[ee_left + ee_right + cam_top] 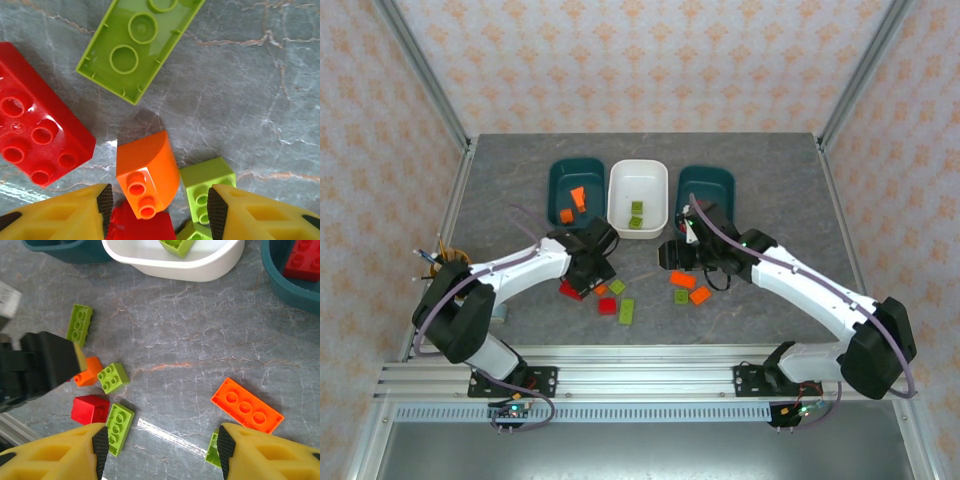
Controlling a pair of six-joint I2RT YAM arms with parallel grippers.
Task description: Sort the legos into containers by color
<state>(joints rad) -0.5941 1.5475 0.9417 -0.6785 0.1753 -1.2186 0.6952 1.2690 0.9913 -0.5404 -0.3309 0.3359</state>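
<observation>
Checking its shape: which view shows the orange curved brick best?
Left wrist: the orange curved brick is close, studs and rounded side clear. Right wrist shows it small, partly hidden; top external, a speck.

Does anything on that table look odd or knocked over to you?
Only small things. One oblong lime green brick lies upside down, hollow underside showing, beside a red brick. Near it a rounded orange brick sits upright, studs pointing up. Nothing looks broken.
</observation>
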